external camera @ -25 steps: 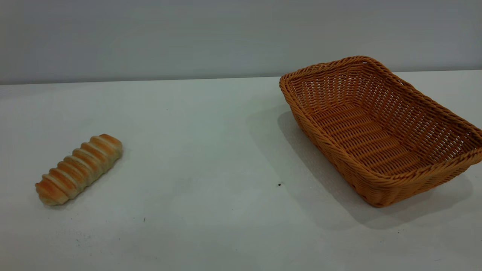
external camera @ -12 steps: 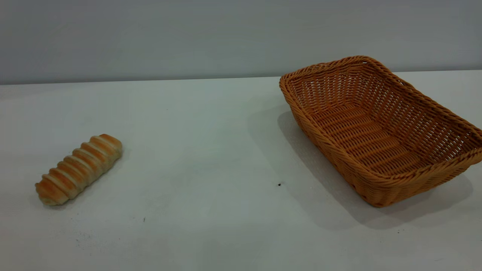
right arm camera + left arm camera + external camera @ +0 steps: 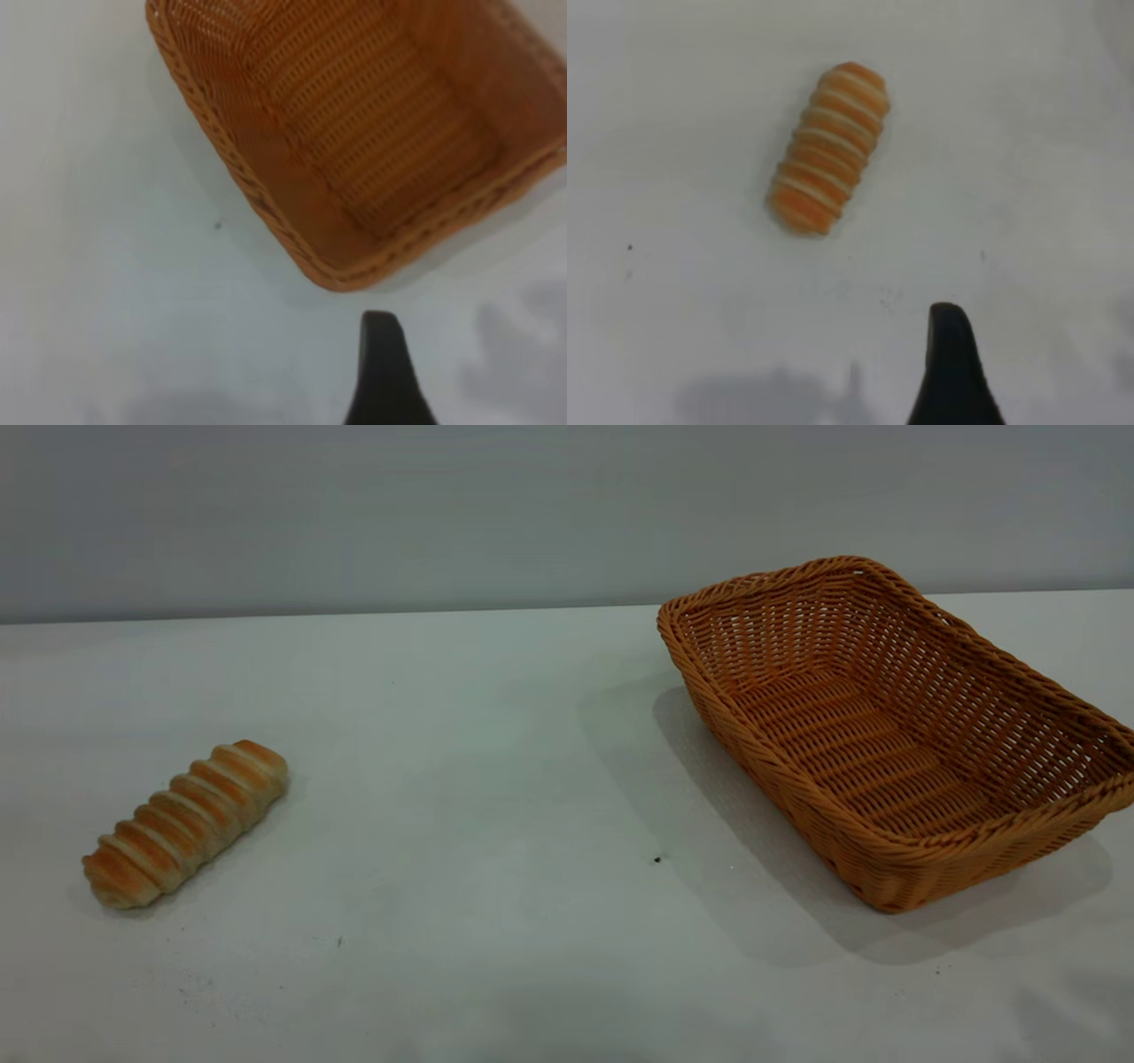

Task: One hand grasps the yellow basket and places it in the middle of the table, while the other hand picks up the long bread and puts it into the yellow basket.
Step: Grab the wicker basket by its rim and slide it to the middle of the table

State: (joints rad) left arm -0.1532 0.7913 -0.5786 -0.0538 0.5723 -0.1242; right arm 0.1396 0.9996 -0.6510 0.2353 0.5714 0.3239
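Approach stage, nothing grasped. Yellow basket [image 3: 895, 731] sat at table's [image 3: 496, 779] right, long bread [image 3: 186, 824] far left. Left gripper [image 3: 950, 372] hovered near bread, right gripper [image 3: 381, 372] near basket rim; finger spread indiscernible. Next: descend, grip.

left gripper [image 3: 950, 372]: raised, one black tip visible | right gripper [image 3: 383, 372]: raised, one tip visible
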